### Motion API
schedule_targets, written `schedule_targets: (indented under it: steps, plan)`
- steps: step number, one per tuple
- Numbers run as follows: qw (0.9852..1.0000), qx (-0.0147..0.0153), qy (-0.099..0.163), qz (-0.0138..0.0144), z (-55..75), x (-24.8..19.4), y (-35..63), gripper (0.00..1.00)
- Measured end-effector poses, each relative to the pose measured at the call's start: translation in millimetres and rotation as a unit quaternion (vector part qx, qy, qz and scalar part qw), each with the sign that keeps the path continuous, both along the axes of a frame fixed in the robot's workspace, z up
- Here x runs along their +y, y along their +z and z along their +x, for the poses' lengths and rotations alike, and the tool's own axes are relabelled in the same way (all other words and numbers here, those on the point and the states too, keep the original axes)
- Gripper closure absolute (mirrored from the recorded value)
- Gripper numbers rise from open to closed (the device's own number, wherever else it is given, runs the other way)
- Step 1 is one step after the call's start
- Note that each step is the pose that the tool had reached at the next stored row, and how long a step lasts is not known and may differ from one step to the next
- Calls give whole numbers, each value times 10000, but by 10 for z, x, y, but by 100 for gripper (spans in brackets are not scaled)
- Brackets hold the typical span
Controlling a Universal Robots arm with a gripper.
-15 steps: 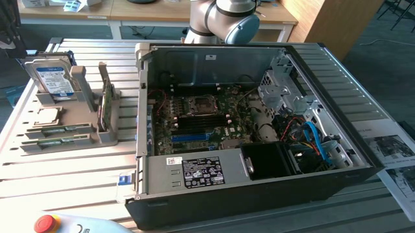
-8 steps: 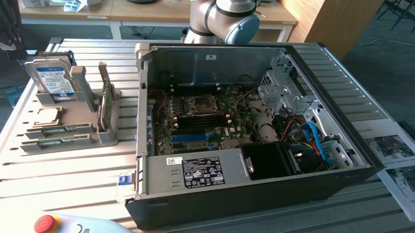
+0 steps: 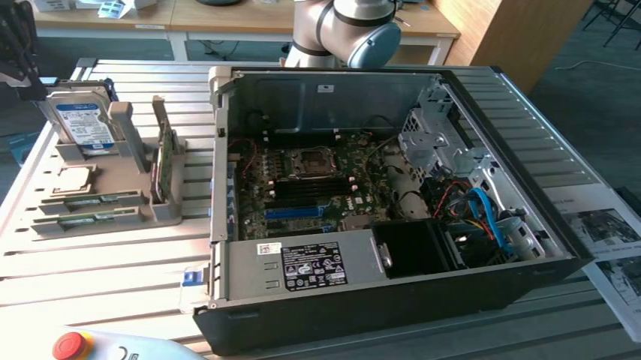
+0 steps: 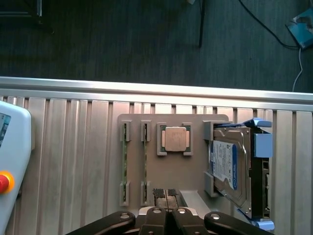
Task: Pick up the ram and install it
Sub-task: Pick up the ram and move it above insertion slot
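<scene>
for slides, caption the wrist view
End effector looking down on holder with two ram sticks, processor and hard drive

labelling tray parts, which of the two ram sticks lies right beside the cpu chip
The inner ram stick, in the slot adjoining the cpu chip; the outer ram stick lies one slot further, at the edge of the tray.

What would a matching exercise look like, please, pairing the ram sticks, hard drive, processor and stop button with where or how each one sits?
Things:
1. ram sticks
2. hard drive
3. processor
4. stop button

Places or states:
A. standing on edge at one end of the holder
B. red, on a pale pendant
C. in two long narrow slots, side by side
D. flat in a square recess, between the other parts

Pairs: 1-C, 2-A, 3-D, 4-B.
</scene>
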State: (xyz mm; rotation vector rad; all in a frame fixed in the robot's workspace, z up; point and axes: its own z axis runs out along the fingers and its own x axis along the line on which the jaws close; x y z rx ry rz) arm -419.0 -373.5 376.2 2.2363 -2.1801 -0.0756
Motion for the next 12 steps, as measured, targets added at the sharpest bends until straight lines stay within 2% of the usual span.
schedule_targets:
  steps: [12]
  plan:
    - [10000,0,0,0,0,-1,-219,89]
